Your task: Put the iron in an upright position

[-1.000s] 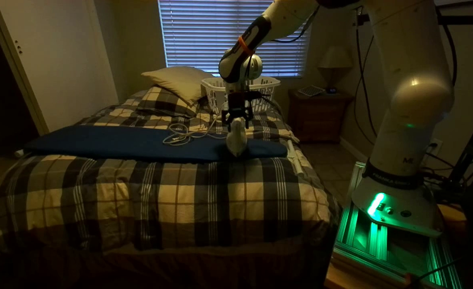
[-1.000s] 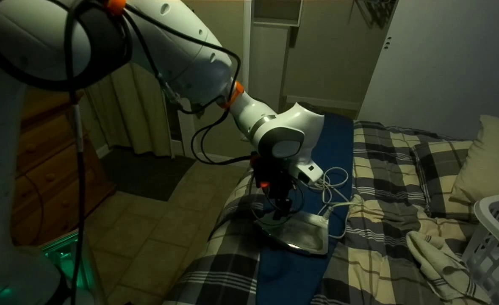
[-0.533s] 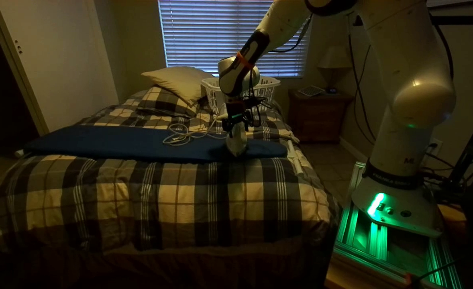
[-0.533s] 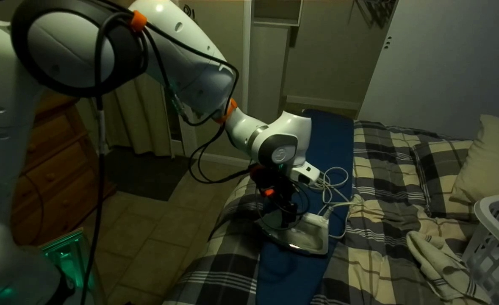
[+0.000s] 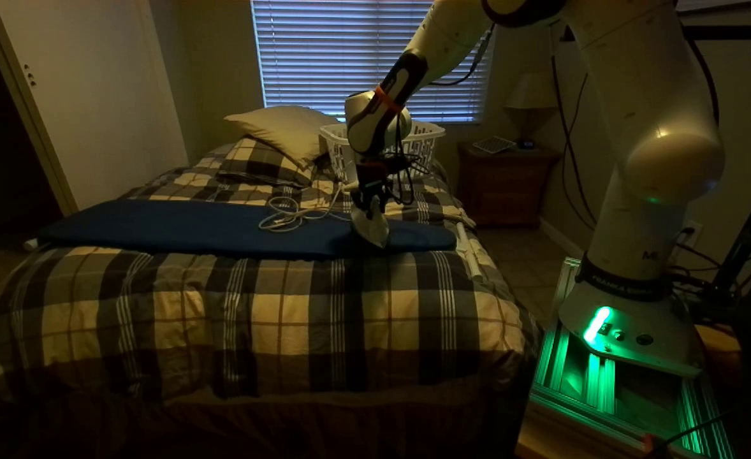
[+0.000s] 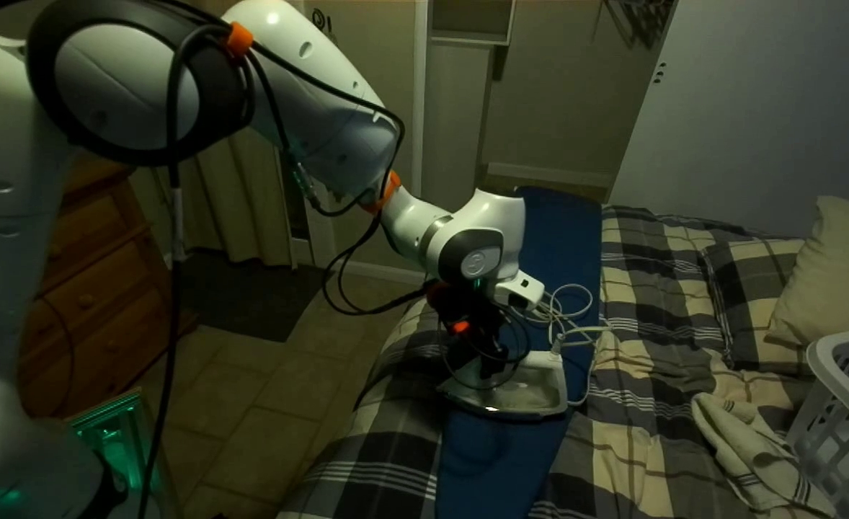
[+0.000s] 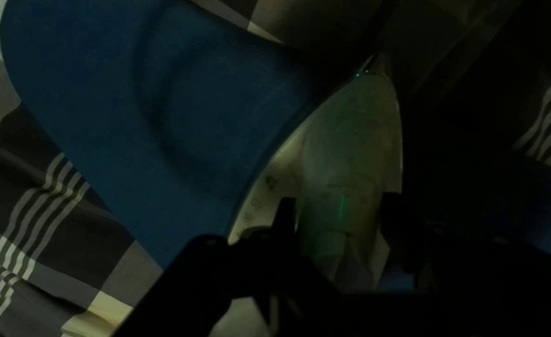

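location: the iron is lying on the blue ironing board, which is running across the bed. its sole side is facing down and its nose is pointing toward the bed's near edge in an exterior view; it is not yet standing on its heel. whether one edge is lifting cannot be confirmed.

claw: in the wrist view the gripper is grasping the iron's upper body, dark fingers flanking it and apparently pressing on both sides.

handling: the item is probably carrying moderate weight low in its soleplate, so it may be twisting in a narrow hold. the shell is looking rigid and smooth, therefore possibly slippery; a drop would be risking cracked plastic. the hold is sitting forward of the middle; gripping the handle squarely would likely be giving firmer control for tipping. the pale cord is coiling on the board and could be dragging or snagging.

containers: the white laundry basket is standing on the bed, well apart from the iron; its contents are not showing clearly. a cloth is lying near it, outside. the wooden dresser is presenting drawers that are looking closed; what they are holding cannot be seen.
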Controlling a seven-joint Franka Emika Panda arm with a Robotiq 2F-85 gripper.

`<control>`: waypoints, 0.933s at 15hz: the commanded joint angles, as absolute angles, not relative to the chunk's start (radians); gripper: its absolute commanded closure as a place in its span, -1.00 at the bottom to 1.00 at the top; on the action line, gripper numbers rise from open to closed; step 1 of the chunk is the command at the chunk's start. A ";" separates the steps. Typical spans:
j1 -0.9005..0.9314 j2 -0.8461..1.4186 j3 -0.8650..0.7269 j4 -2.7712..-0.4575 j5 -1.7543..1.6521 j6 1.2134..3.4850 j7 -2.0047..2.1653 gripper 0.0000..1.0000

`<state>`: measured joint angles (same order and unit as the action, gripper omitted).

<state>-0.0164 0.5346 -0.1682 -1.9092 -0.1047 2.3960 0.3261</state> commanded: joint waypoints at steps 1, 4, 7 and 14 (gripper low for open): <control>-0.019 0.514 -0.171 -1.926 -0.099 2.401 0.323 0.50; -0.040 0.488 -0.164 -1.934 -0.059 2.357 0.315 0.53; -0.087 0.460 -0.141 -1.927 0.037 2.274 0.288 0.56; -0.185 0.427 -0.135 -1.911 0.253 2.139 0.239 0.68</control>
